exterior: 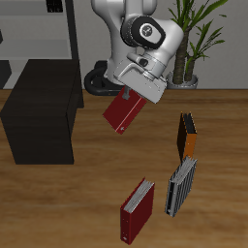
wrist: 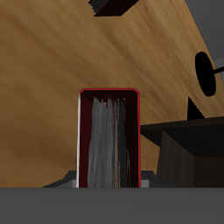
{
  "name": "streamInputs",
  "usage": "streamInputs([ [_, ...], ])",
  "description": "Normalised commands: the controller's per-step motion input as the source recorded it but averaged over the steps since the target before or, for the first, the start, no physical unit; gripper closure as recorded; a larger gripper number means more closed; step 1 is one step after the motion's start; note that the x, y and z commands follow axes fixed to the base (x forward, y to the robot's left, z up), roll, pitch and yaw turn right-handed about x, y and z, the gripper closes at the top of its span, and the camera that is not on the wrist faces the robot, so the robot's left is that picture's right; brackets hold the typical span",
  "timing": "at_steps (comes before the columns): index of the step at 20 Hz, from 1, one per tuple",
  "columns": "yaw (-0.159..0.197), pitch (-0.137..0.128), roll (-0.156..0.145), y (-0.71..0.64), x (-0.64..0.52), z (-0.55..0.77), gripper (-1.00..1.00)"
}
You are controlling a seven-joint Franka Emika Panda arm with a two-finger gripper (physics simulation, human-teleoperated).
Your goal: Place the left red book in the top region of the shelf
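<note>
Hand (exterior: 133, 94) grips the left red book (exterior: 120, 113), tilted and lifted off the surface (exterior: 77, 203), just beside the shelf (exterior: 41, 111).

No text, label, brand or number can be read on any book, shelf or robot.

We see the left red book (exterior: 121, 113) held above the table (exterior: 77, 203), beside the shelf (exterior: 44, 111); three other books lie nearer the front edge.
</note>
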Motion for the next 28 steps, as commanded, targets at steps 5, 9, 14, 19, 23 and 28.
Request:
streamInputs([
  [5,-0.019,0.016,-0.071,0.05,0.07,-0.12,1.00],
  [9,-0.005,-0.061,-0.058,0.16,0.01,0.07,1.00],
  [14,-0.019,-0.043,-0.075,-0.04,0.04,0.17,1.00],
  [19,-0.006,-0.008,-0.061,-0.17,0.04,0.01,1.00],
  [23,-0.002,0.024,-0.089,-0.33,0.06,-0.05,1.00],
  [28,0.020,-0.011,-0.056,-0.24,0.04,-0.07,1.00],
])
